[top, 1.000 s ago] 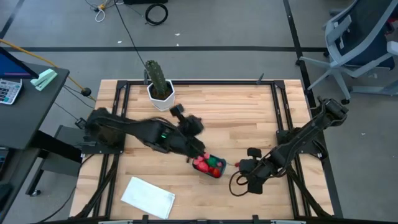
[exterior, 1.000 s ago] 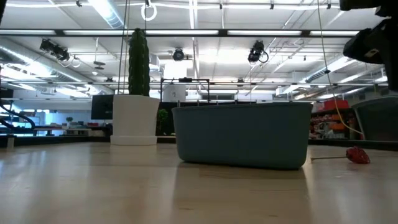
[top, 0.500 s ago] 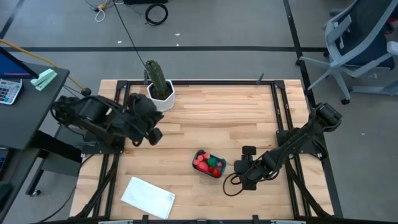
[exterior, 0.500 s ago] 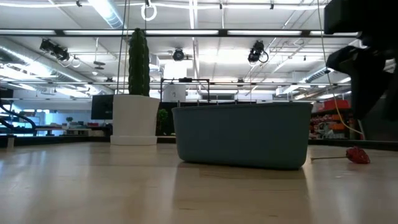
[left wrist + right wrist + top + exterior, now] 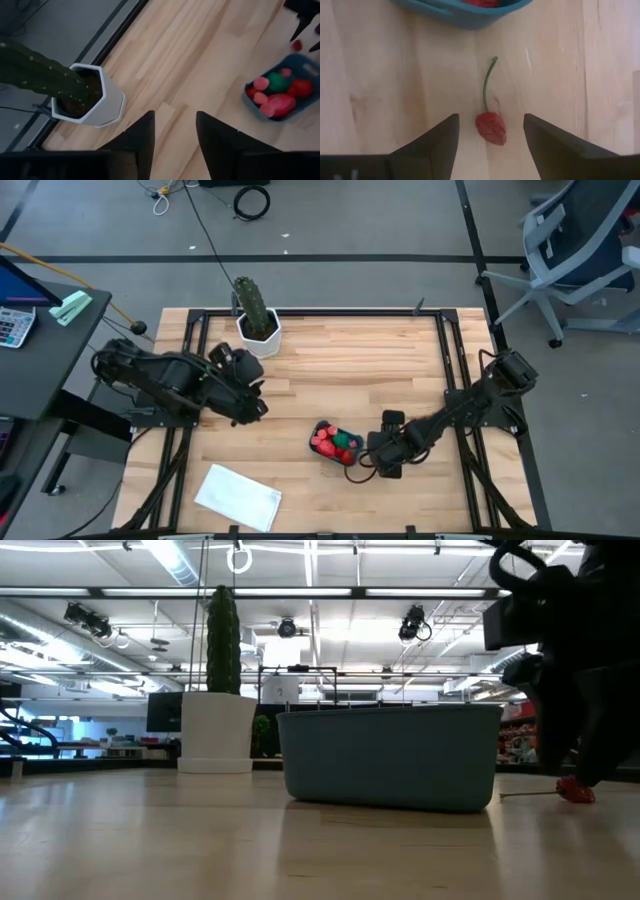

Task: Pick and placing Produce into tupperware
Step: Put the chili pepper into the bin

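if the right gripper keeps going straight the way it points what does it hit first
Most likely the red cherry, lying on the table between the open jaws of the right gripper. Beyond its stem sits the teal tupperware.

Bare table (image 5: pixel 380 90) around cherry (image 5: pixel 490 128); tupperware (image 5: pixel 465 15) wall just beyond stem

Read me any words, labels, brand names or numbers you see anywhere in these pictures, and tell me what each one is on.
No readable text anywhere.
Tupperware: no label or brand shows.
Cactus pot: plain white.
White sheet: blank.
Calculator on the side desk: keys too small to read.
Signs in the room behind, low view: too blurred.
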Controlling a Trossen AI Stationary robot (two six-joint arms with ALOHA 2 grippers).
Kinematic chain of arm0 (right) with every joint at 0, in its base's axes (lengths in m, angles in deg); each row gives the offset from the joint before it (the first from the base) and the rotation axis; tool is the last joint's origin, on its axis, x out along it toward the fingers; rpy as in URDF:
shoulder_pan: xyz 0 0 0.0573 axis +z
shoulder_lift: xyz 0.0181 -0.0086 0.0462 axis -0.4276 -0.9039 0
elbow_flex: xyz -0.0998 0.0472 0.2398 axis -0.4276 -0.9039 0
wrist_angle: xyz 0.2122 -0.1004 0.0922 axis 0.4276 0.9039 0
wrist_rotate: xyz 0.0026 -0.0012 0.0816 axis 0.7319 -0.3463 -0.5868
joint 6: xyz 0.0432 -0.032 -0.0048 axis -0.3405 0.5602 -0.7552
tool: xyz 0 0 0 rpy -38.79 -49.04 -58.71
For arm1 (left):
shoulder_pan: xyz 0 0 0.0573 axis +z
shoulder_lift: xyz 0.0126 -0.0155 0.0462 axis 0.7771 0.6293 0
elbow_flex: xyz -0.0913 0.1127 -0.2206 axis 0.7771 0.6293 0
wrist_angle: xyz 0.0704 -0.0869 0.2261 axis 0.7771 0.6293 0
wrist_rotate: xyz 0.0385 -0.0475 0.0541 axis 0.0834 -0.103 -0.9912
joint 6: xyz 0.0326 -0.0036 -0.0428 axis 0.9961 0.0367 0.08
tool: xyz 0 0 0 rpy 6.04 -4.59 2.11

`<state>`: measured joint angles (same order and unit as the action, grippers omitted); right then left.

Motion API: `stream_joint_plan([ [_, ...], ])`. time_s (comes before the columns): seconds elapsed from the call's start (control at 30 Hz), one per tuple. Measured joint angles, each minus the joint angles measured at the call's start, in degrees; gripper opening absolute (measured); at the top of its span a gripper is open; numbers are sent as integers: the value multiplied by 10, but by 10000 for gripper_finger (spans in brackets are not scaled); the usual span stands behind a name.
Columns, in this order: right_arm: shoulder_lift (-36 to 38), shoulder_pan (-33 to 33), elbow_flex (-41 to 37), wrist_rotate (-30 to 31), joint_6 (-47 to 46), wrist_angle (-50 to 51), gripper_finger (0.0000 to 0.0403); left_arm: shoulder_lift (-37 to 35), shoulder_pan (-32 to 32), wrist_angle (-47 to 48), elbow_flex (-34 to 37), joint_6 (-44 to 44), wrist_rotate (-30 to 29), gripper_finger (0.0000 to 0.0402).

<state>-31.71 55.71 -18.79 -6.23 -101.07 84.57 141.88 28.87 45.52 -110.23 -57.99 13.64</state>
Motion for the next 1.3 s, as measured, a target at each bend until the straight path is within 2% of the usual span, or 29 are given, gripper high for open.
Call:
stream_joint_plan([
  [0.2,0,-16,-20,-16,-11,-6,230,0,-3,-1,19,-15,1,157],
  [0.5,1,-18,-35,-31,-16,-31,211,0,-3,-2,19,-15,1,141],
  [0.67,1,-18,-35,-45,-25,-36,171,0,-3,-2,19,-15,1,137],
  [0.93,5,-18,-35,-48,-42,-39,52,0,-3,-2,19,-16,1,146],
  [1.03,20,-18,-32,-50,-42,-28,22,0,-3,-2,19,-16,1,145],
  [1.17,64,-17,-16,-50,-42,-12,15,0,-3,-2,19,-16,1,139],
  [1.3,133,-17,-12,-45,-42,-10,31,0,-3,-2,19,-16,1,133],
])
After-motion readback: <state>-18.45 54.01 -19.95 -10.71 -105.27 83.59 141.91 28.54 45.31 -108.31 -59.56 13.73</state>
